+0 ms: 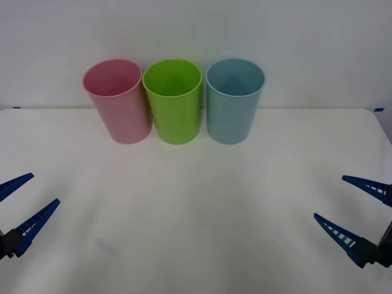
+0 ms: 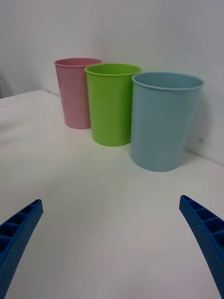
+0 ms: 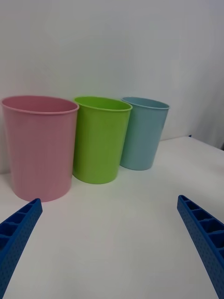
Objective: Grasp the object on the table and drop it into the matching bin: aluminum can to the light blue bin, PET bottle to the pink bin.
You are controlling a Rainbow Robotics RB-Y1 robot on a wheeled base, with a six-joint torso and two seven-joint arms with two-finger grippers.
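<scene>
Three bins stand in a row at the back of the white table (image 1: 196, 208): the pink bin (image 1: 119, 107) on the left, a lime green bin (image 1: 176, 107) in the middle, the light blue bin (image 1: 233, 110) on the right. The object, aluminum can or PET bottle, is out of view. My left gripper (image 1: 44, 188) hovers open at the table's near left, well short of the bins. At the near right, my right gripper (image 1: 329, 196) is open too. Nothing lies between either pair of fingers. The right wrist view has the light blue bin (image 2: 163, 124) closest; the left wrist view has the pink bin (image 3: 39, 149) closest.
A plain white wall rises right behind the bins. Small blue marks sit at the table's far corners (image 1: 380, 109). Bare tabletop stretches between the two grippers and the bins.
</scene>
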